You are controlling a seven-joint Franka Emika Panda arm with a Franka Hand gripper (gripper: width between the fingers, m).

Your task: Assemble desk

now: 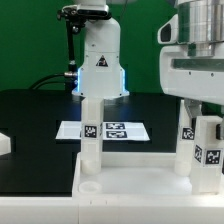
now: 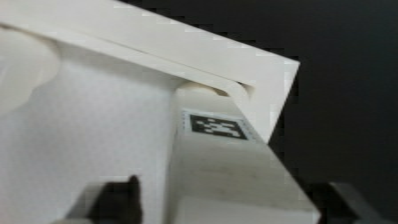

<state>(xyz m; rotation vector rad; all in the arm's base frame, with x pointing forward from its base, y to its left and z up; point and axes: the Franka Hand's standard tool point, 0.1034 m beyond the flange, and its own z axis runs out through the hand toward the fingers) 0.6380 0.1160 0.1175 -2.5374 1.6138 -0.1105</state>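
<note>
The white desk top (image 1: 130, 180) lies flat at the front, socket side up. One white leg (image 1: 92, 128) stands upright in it on the exterior view's left, next to an empty round socket (image 1: 88, 185). Two tagged legs (image 1: 187, 135) (image 1: 208, 150) stand upright on the right. My gripper (image 1: 200, 108) hangs directly over them. In the wrist view a tagged leg (image 2: 231, 160) stands in a socket at the top's corner (image 2: 249, 70). My gripper (image 2: 226, 205) straddles this leg. Its dark fingers (image 2: 118, 200) show a small gap on each side, so it is open.
The marker board (image 1: 105, 130) lies on the black table behind the desk top. The robot base (image 1: 100, 60) stands behind it with cables on the left. A small white part (image 1: 4, 145) sits at the left edge. A green wall is behind.
</note>
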